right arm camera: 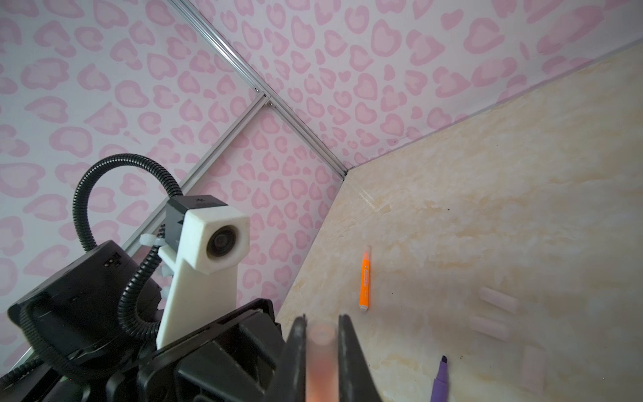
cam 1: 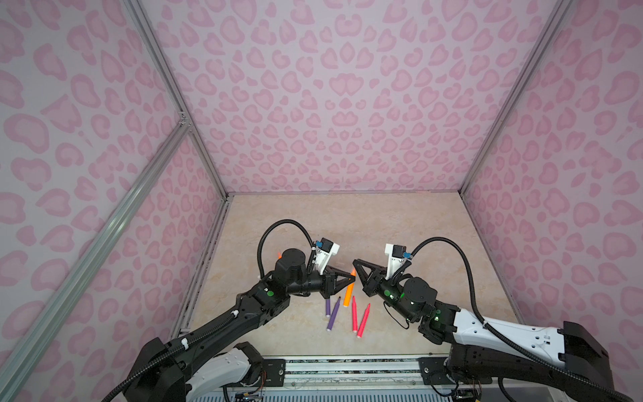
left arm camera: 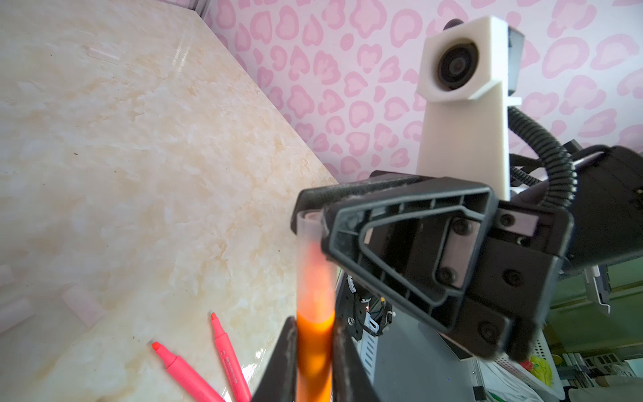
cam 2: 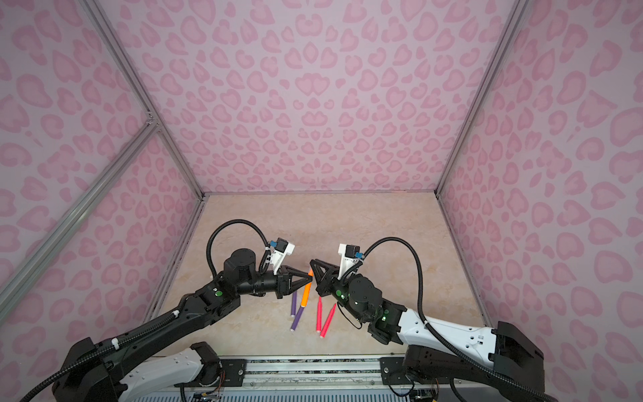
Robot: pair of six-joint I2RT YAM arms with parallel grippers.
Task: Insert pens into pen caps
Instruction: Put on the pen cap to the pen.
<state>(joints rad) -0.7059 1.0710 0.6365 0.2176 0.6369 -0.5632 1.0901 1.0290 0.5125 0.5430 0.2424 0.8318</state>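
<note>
Both arms meet over the middle of the beige table, fingertips nearly touching. The left gripper is pinched narrow on the barrel of an orange pen, held off the surface. The pen's butt end slants down toward the front edge and its tip end goes up between the two grippers. The right gripper is also pinched narrow, on a clear cap. In the left wrist view the cap sits over the pen's tip, with orange showing through the plastic most of the way up. I cannot tell whether it is fully seated. In the right wrist view the same cap is a blur between the two dark fingers. On the table just below the grippers lie four pens close together, tips pointing away from the front edge. A purple pen is partly under the left gripper and a second purple pen leans beside it. A pink pen lies straight, with a second pink pen angled next to it. A second orange pen lies flat by itself nearer the left wall, mostly hidden behind the left arm in both top views. Loose caps lie scattered on the table, faint against it. Three show in the right wrist view, near the tip of a purple pen.
</note>
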